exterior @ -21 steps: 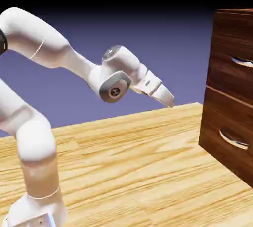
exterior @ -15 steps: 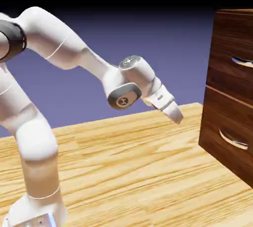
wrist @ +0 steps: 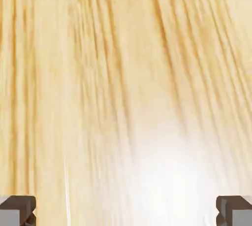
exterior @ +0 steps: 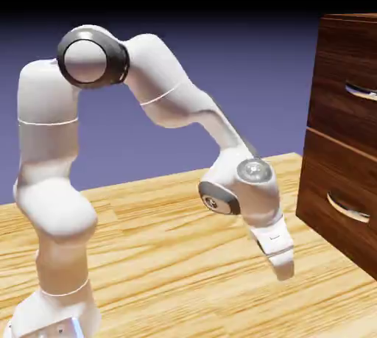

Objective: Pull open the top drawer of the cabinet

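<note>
The cabinet point(exterior: 340, 130) stands at the exterior view's right edge, dark reddish-brown wood grain. Its top drawer point(exterior: 344, 93) is flush with the front, and its curved silver handle point(exterior: 362, 92) is cut off by the frame edge. My gripper point(exterior: 283, 270) hangs low over the table point(exterior: 169, 255), pointing down, well below and left of that handle and touching nothing. In the hand view my gripper point(wrist: 126, 211) is open, its fingertips point(wrist: 17, 210) set far apart with only light table wood between them.
A lower drawer point(exterior: 335, 200) with its own silver handle point(exterior: 346, 208) sits under the top one, also closed. The arm's elbow point(exterior: 88, 57) arches high on the left above its base point(exterior: 51, 314).
The arm has swung down and to the right: the hand dropped from mid-height to just above the table, now pointing downward nearer the cabinet's lower drawer. The drawers have not moved.
</note>
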`<act>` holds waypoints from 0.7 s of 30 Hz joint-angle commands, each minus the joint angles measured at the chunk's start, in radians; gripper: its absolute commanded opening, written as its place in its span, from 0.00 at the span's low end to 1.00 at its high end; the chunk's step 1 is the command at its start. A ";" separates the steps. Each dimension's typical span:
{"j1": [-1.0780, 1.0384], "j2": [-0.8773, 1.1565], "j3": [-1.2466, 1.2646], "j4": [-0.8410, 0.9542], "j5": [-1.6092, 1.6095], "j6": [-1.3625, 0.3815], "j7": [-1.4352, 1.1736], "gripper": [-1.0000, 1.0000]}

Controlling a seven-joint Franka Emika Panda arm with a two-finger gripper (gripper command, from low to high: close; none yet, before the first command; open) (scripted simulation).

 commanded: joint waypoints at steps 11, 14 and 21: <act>0.187 0.380 -0.331 0.151 0.478 -0.136 -0.455 1.00; 0.238 0.483 -0.421 0.192 0.609 -0.173 -0.579 1.00; 0.357 0.725 -0.632 0.288 0.913 -0.259 -0.869 1.00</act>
